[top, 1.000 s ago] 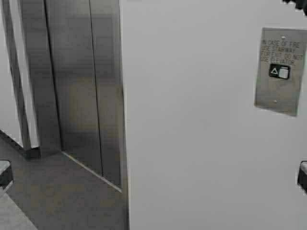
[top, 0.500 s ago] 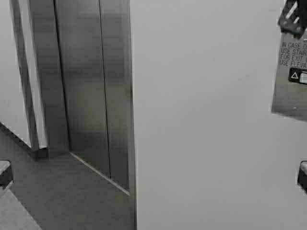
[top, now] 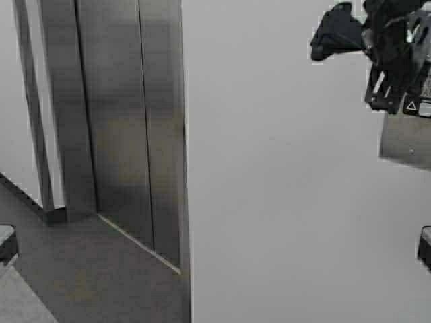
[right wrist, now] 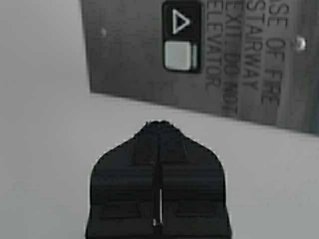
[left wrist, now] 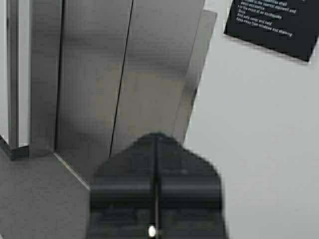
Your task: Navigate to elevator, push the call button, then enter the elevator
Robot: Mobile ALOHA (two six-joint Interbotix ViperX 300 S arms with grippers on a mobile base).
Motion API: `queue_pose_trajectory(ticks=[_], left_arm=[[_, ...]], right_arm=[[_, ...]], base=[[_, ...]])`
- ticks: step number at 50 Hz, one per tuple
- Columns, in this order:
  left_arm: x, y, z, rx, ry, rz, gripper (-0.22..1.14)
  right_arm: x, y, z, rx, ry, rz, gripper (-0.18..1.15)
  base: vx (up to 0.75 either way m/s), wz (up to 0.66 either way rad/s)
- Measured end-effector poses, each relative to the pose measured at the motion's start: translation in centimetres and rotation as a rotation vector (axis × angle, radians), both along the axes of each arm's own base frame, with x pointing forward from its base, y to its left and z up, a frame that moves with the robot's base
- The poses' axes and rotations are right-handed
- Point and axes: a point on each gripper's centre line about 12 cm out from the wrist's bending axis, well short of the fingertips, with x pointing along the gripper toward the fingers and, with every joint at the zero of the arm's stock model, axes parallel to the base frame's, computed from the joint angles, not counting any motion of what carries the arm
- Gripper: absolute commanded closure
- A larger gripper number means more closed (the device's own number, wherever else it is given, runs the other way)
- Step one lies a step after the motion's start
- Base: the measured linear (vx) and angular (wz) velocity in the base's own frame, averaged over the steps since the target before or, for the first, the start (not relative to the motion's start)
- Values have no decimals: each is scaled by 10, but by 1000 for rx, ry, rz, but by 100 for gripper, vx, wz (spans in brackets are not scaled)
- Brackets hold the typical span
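Note:
The elevator (top: 121, 121) is a steel-framed doorway at the left of the high view, its two brushed-steel door panels closed. The call button (top: 419, 105) sits in a grey metal plate (top: 404, 145) on the white wall at the far right, partly hidden by my raised right arm. My right gripper (top: 382, 101) hangs in front of the plate's upper part. In the right wrist view the right gripper (right wrist: 158, 124) is shut, just short of the plate (right wrist: 124, 59), with the call button (right wrist: 179, 54) off its tip. The left gripper (left wrist: 157, 135) is shut and points at the elevator doors (left wrist: 99, 74).
White wall (top: 283, 188) fills the space between the doorway and the plate. Grey floor (top: 87, 269) runs to the door sill at lower left. A black notice sign (left wrist: 271, 22) hangs on the wall beside the doors.
The robot shifted a second ago, sliding the scene right in the high view. My right arm has since come further down into view from the top right, covering the plate's upper part.

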Motion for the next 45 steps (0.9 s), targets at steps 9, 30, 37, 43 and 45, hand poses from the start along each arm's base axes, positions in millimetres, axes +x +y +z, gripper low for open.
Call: queue_pose_trajectory(ticks=[9,30,37,43,45], left_arm=[[0,0,-1,2,3,0,90],[0,0,-1,2,5,0,90],[0,0,-2,3,11,0,90],[2,0,-3,4,18,0,90],[2,0,-3,4,20,0,90]], right_arm=[[18,-12,-16,-30,5,-20,91],[43,-40,-34,-82,32,-37,91],[53,-43,-38,-80,37,-26,91],[60,-50,-43,-74,46,-36,91],[62,-52,-44,-73,48,-35,91]], base=[[0,0],[0,0],[0,0],[0,0],[0,0]])
